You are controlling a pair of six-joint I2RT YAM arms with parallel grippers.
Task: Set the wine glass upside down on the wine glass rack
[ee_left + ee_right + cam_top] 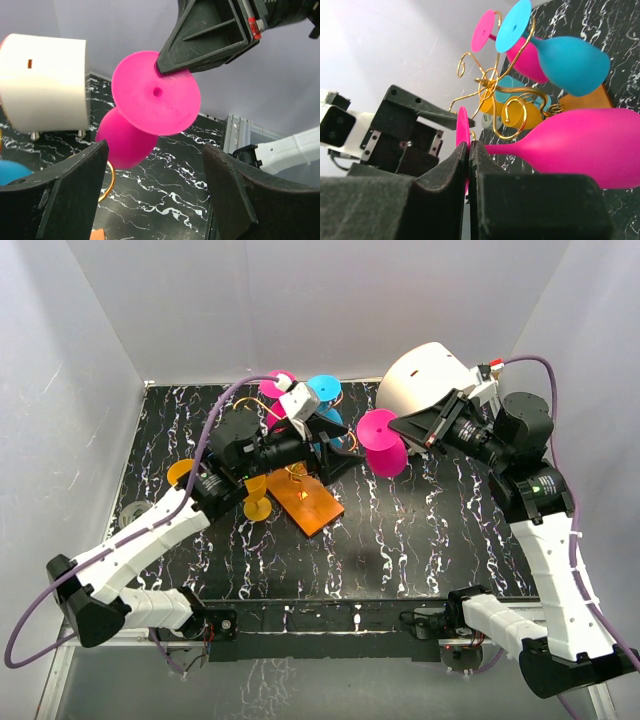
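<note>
Two pink glasses counted. Held upside down in the air just right of the one wine glass rack (318,502): the pink wine glass (380,445), pinched by its flat foot in the closed right gripper (469,147). Wide open near its bowl, touching nothing: the left gripper (155,150). Among the rack's gold arms: second pink glass (484,31), one blue glass (570,62), one yellow glass (525,115); maybe more, hard to tell. At the back of the table (420,540): one white dome (430,375).
</note>
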